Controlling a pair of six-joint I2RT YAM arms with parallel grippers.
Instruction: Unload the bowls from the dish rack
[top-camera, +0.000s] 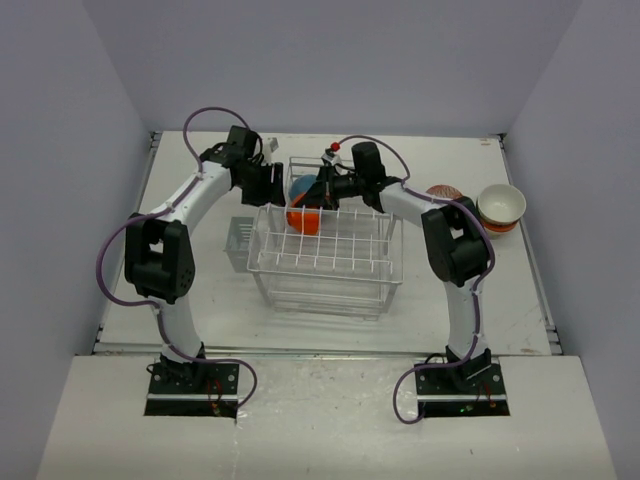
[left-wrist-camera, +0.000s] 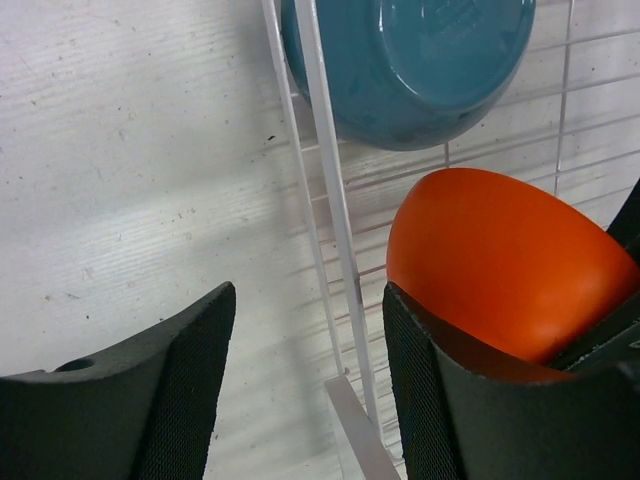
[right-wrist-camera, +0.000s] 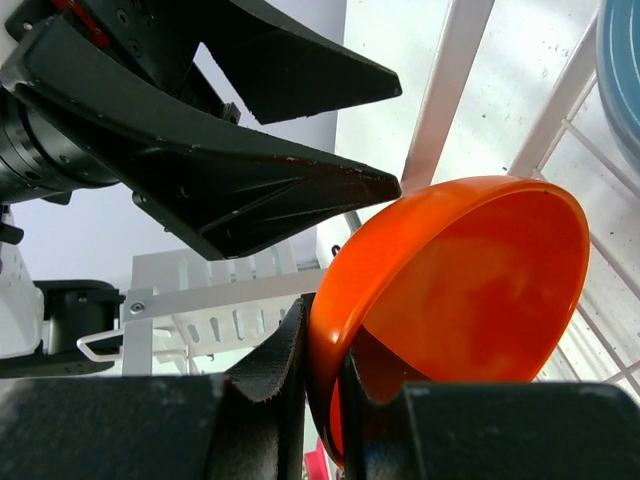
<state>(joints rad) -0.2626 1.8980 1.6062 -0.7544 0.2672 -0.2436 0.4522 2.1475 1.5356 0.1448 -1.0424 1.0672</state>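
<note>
Toward the far left of the dish rack, the orange bowl stands on edge, its rim pinched tight between the fingers of the right gripper, which reaches in from the bowl's hollow side. The left gripper hangs released on the rounded side (an upright rack wire between its spread jaws), holding nothing. The blue bowl sits just beyond, so the likely way out is upward.
</note>
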